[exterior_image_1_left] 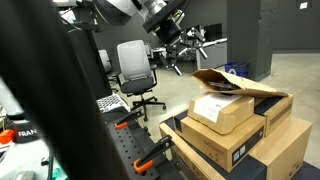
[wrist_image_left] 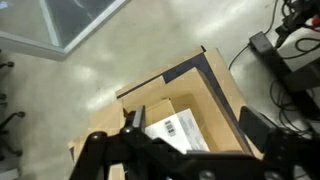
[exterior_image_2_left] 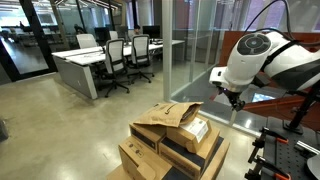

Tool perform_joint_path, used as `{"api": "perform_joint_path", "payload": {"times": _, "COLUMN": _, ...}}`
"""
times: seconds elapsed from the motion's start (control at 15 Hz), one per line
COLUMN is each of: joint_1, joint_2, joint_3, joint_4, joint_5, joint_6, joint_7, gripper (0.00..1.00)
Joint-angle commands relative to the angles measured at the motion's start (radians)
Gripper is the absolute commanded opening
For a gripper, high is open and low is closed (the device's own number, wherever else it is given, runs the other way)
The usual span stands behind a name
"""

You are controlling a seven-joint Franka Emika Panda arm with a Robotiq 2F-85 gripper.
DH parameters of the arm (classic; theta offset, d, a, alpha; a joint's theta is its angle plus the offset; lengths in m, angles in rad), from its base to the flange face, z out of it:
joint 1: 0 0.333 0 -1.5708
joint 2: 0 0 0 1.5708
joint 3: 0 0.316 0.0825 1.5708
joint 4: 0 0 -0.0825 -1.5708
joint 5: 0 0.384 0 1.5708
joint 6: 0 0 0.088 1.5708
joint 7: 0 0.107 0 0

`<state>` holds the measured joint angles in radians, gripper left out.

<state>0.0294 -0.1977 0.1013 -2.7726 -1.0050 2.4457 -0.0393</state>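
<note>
Hovering hand, fingers spread, above labelled box

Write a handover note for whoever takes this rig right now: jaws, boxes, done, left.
Gripper: jaws open, empty, hanging above the box stack, touching nothing.
Labelled box: on top of the stack, label up, partly under the opened paper mailer.
Done: arm positioned over the stack.
Left: no contact or grasp yet; the labelled box lies nearest under the jaws in the wrist view.

- The black robot gripper hangs above a small brown cardboard box with a white label.
- A grey swivel office chair stands behind.
</note>
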Motion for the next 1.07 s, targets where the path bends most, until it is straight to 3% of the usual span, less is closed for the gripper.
{"api": "perform_joint_path", "payload": {"times": 0.0, "joint_1": 0.014, "joint_2": -0.001, "joint_3": -0.013, "joint_4": 0.000, "joint_5": 0.000, "joint_6": -0.004, "joint_7": -0.001, "gripper": 1.00}}
{"api": "perform_joint_path", "payload": {"times": 0.47, "joint_1": 0.014, "joint_2": -0.001, "joint_3": -0.013, "joint_4": 0.000, "joint_5": 0.000, "joint_6": -0.004, "joint_7": -0.001, "gripper": 1.00}}
{"api": "perform_joint_path", "payload": {"times": 1.0, "joint_1": 0.010, "joint_2": 0.010, "joint_3": -0.006, "joint_4": 0.021, "joint_5": -0.143, "joint_6": -0.043, "joint_7": 0.054, "gripper": 1.00}}
